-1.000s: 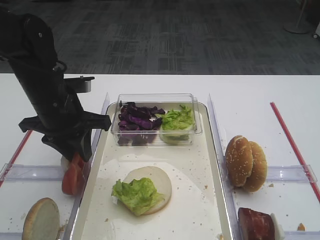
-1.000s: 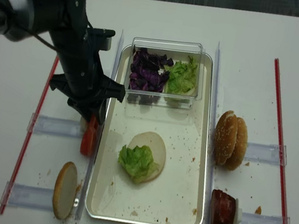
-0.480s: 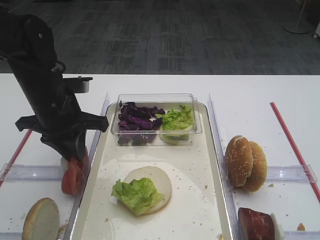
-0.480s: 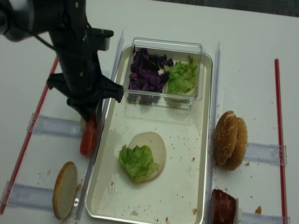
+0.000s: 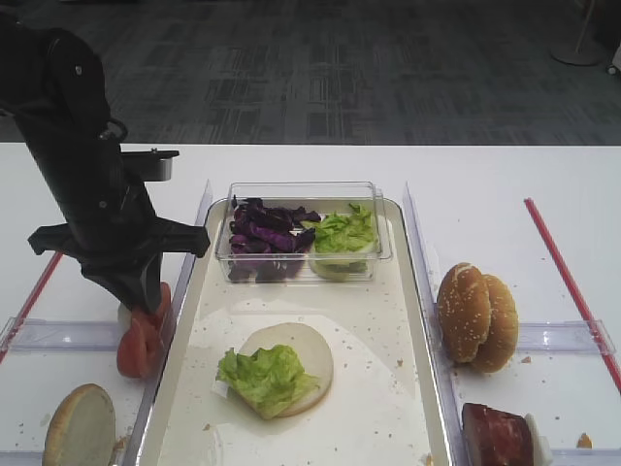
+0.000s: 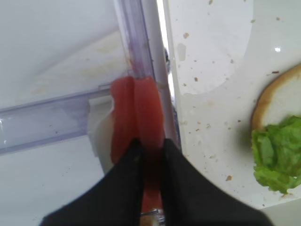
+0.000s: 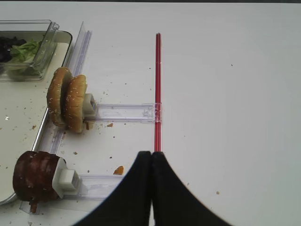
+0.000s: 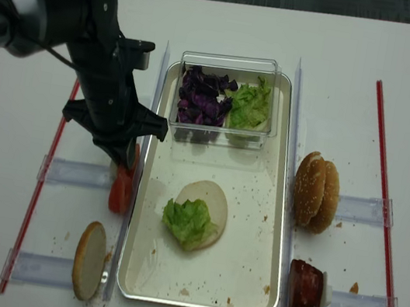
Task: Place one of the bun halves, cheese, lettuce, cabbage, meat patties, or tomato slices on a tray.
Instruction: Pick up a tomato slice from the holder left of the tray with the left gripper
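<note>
Left wrist view: the left gripper (image 6: 149, 162), closed on one of the upright tomato slices (image 6: 141, 117), stands just outside the tray (image 6: 197, 117), whose lettuce (image 6: 277, 157) topped bun lies toward 3 o'clock. The right gripper (image 7: 151, 162) rests shut, empty, far off.

One metal tray (image 8: 283, 214). One clear plastic tub (image 8: 232, 62). Two tomato slices (image 6: 136, 117) standing on edge. Four bun halves: one flat on the tray (image 8: 205, 198), two seeded domes (image 8: 315, 191) side by side, one on edge at lower left (image 8: 88, 270). Two batches of lettuce (image 8: 189, 223). One heap of purple cabbage (image 8: 203, 96). One stack of meat patties (image 8: 305, 291). Two red strips (image 8: 384, 144).
</note>
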